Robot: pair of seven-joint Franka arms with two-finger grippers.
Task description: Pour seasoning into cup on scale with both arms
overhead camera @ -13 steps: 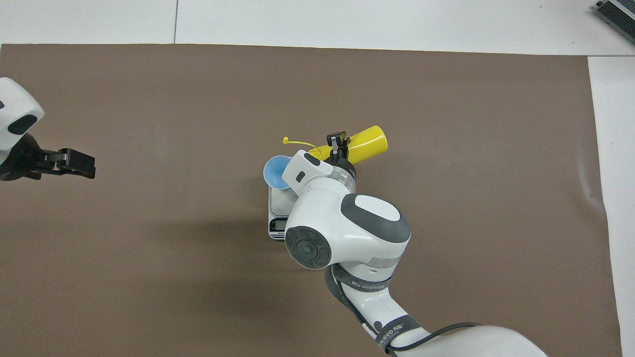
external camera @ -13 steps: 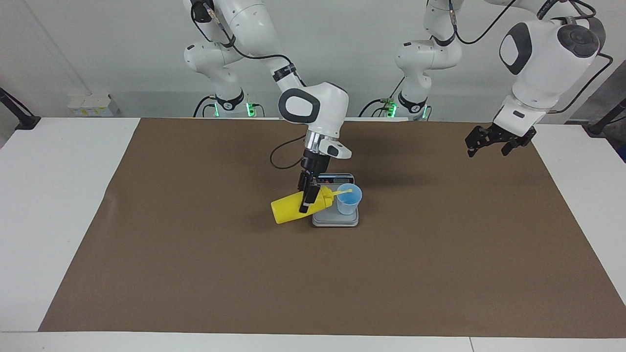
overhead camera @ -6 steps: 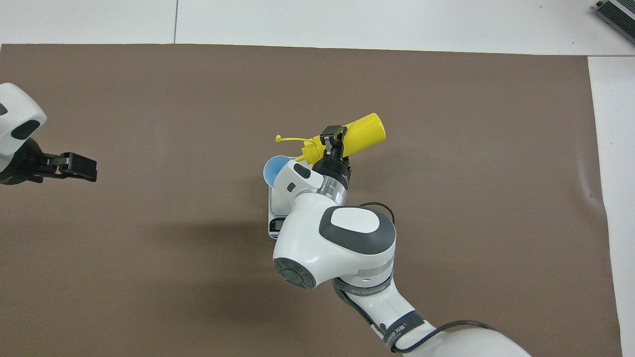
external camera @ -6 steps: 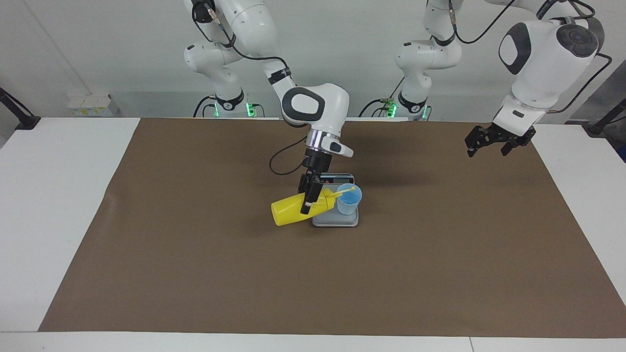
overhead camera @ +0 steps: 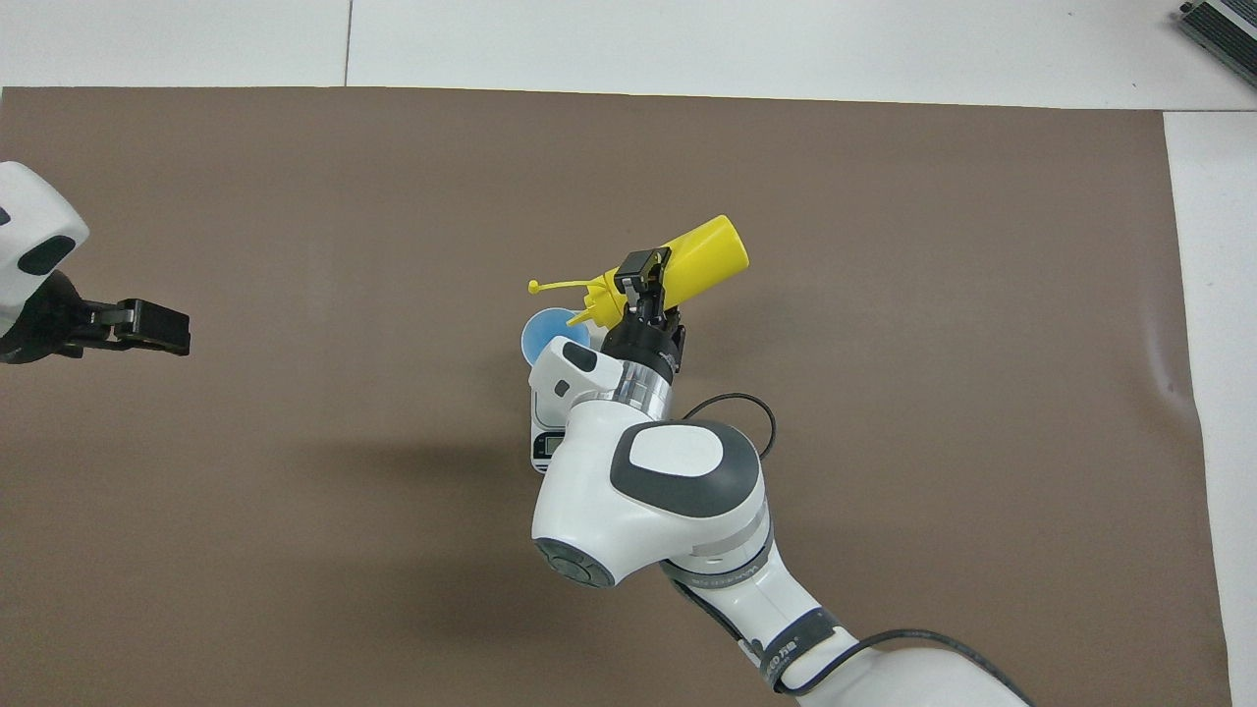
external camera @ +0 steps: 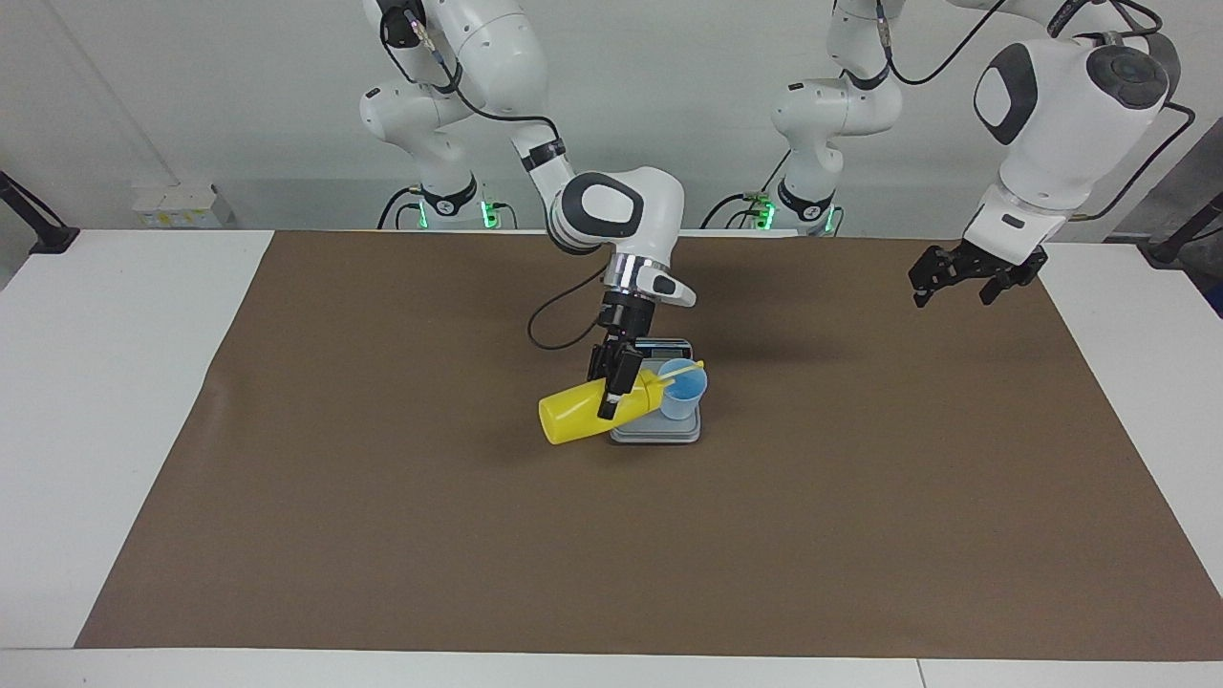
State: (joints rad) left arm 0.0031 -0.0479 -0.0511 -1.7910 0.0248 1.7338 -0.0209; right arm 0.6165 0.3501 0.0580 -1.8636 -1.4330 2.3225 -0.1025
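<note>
Now right gripper (external camera: 611, 392) squeezing bright yellow plastic squeeze bottle (external camera: 573, 417) sideways, nozzle pointing at three o'clock over small light-blue plastic cup (external camera: 685, 392) sitting on flat silver-grey kitchen scale (external camera: 655, 432), left gripper (external camera: 955, 283) waiting open over brown mat (external camera: 382, 497).

A robotics lab is showing here: two white arms (external camera: 621, 205) standing over a brown-matted counter (external camera: 115, 401) by a bare wall.

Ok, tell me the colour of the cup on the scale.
Light translucent blue; the cup on the scale shows best in the facing view.
</note>
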